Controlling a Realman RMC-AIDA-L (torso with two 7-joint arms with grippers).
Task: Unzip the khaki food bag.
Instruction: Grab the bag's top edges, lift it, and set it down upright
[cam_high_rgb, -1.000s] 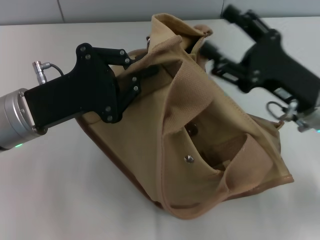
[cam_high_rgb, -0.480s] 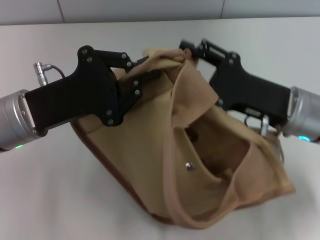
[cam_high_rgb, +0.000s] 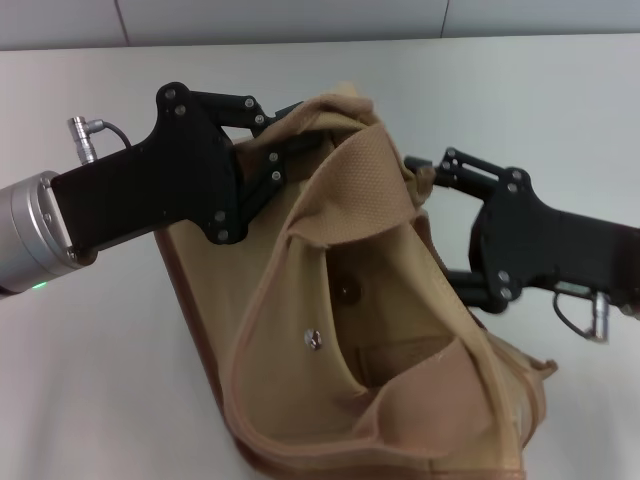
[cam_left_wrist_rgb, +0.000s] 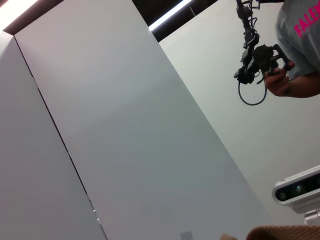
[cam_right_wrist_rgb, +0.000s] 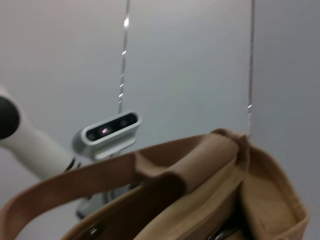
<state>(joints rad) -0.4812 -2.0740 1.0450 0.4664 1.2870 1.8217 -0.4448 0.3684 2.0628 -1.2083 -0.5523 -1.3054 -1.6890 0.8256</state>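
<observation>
The khaki food bag (cam_high_rgb: 290, 330) is tilted on the white table, its front pocket gaping and a snap button (cam_high_rgb: 314, 340) showing. A wide webbing handle (cam_high_rgb: 370, 190) drapes over the top. My left gripper (cam_high_rgb: 292, 132) is shut on the bag's upper edge and holds it up. My right gripper (cam_high_rgb: 430, 218) is at the bag's right side, jaws spread wide, the upper fingertip (cam_high_rgb: 412, 162) by a small fabric tab. The zipper is hidden in the head view. The right wrist view shows the handle (cam_right_wrist_rgb: 200, 160) and the bag's top edge close up. The left wrist view shows only a sliver of fabric (cam_left_wrist_rgb: 285, 233).
The white table (cam_high_rgb: 100, 380) lies around the bag, with a grey wall behind it. In the left wrist view a person's hand (cam_left_wrist_rgb: 280, 82) holds a black device far off. The robot's left wrist camera (cam_right_wrist_rgb: 107, 131) shows in the right wrist view.
My right gripper has moved down and right to the bag's side. The bag has swung lower. My left gripper keeps its hold.
</observation>
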